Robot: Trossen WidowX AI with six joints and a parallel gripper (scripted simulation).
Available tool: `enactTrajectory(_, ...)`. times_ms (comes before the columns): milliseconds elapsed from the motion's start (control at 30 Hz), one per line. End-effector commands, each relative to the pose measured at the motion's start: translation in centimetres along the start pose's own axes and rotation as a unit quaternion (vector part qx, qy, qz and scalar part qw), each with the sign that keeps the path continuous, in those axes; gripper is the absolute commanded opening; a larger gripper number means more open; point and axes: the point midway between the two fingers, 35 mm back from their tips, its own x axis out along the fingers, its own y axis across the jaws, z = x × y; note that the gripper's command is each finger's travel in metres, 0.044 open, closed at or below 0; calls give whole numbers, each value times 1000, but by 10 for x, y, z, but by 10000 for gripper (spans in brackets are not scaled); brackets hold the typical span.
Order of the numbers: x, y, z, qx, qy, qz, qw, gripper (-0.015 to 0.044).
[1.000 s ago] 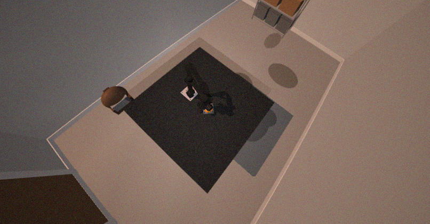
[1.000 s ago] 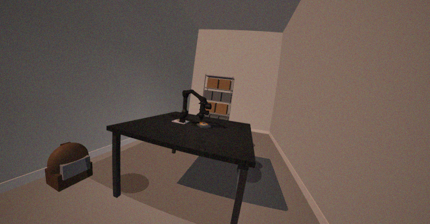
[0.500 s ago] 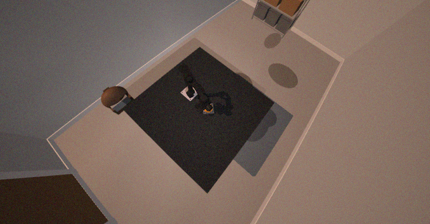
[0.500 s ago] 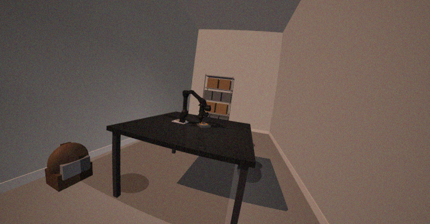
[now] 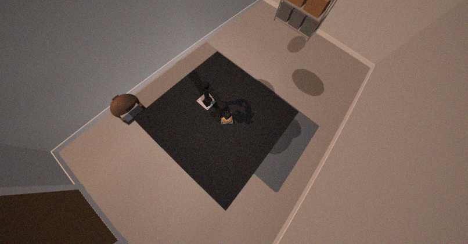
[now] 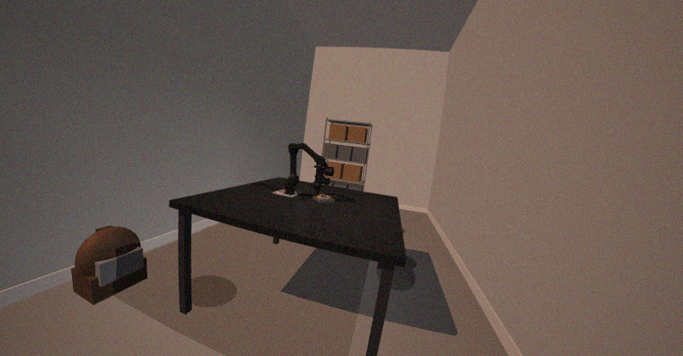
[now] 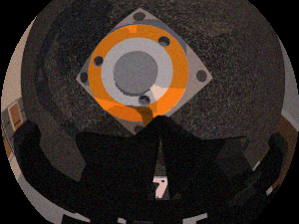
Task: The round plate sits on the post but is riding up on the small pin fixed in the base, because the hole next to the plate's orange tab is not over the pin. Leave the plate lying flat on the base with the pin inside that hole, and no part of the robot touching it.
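The orange plate has a pale inner ring and sits around the grey round post, over the square base. In the wrist view three dark holes show in the plate, at upper right, left and bottom. I cannot make out the tab or the pin, or tell the plate's tilt. My gripper is shut and empty. Its fingertips overlap the plate's lower edge in the wrist view and shade it; whether they touch is unclear.
The base stands on the black table. The arm's white mounting plate is a short way from it. A shelf rack and a brown rounded object are off the table.
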Motion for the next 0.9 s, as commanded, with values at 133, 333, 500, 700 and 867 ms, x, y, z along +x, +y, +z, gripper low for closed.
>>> enactTrajectory(133, 1, 10, -6, 0, 3, 3, 1000, 0)
enactTrajectory(333, 0, 16, -8, 0, 4, 3, 1000, 0)
enactTrajectory(500, 0, 22, -8, 0, 4, 3, 1000, 0)
enactTrajectory(700, 0, 30, -8, 0, 4, 4, 1000, 0)
enactTrajectory(867, -1, 36, -7, 0, 3, 4, 1000, 0)
